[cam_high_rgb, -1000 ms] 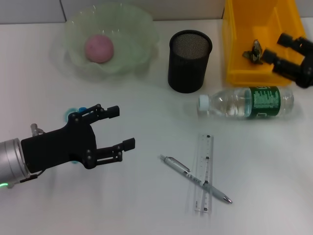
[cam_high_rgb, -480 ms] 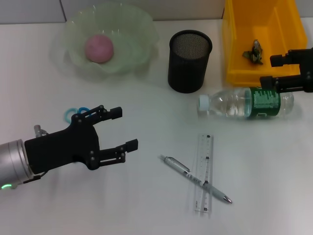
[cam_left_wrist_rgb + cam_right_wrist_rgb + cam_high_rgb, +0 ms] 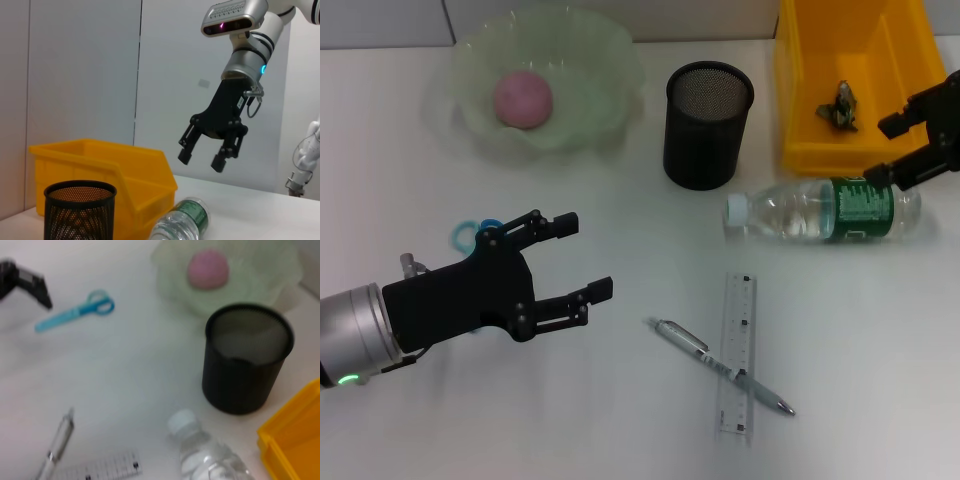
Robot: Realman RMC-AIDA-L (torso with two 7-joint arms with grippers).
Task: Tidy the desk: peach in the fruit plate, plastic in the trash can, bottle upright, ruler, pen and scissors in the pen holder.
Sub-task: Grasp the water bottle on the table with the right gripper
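Left gripper [image 3: 582, 256] hangs over the desk [image 3: 600, 420], fingers spread, holding nothing; blue scissors [image 3: 470, 233] lie partly hidden beneath it. Right gripper [image 3: 905, 148] hovers above the label end of the bottle [image 3: 825, 210], fingers apart and empty. Bottle lies on its side just in front of the yellow bin [image 3: 815, 90], which holds the plastic scrap [image 3: 841, 105]. Peach [image 3: 523, 99] sits in the plate [image 3: 590, 70]. Pen [image 3: 718, 366] lies across the ruler [image 3: 737, 353]. Holder [image 3: 707, 126] stands between plate and bin.
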